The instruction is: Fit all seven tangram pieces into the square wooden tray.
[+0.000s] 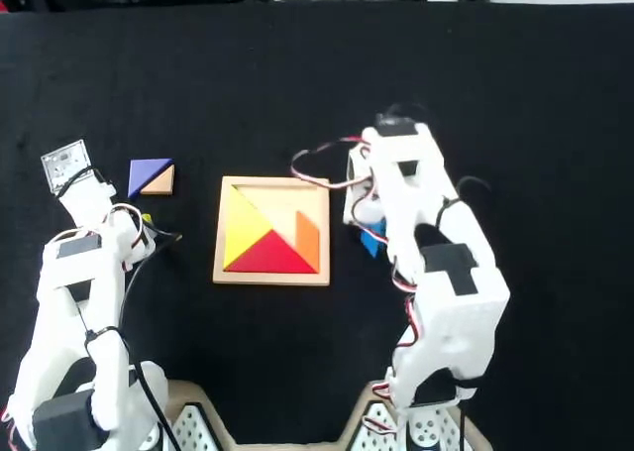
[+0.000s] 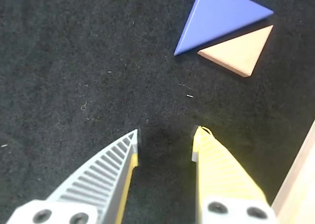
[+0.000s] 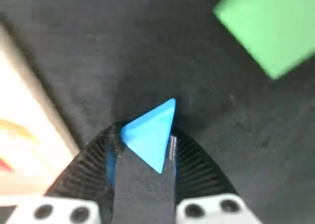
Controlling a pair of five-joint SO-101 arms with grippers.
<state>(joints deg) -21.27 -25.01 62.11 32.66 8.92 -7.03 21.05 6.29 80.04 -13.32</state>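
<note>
triangle pair (image 1: 151, 177) left of tray (image 1: 271, 277) | lone triangle (image 1: 372, 243) right of tray

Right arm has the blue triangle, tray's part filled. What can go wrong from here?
1. The blue triangle sits in the right gripper with a corner poking out ahead; it may twist or slip in transit.
2. The tray already holds placed pieces; a skewed drop could ride up on the rim or a neighbour.
3. The purple triangle and tan triangle lie close together; picking one may shove the other.
</note>
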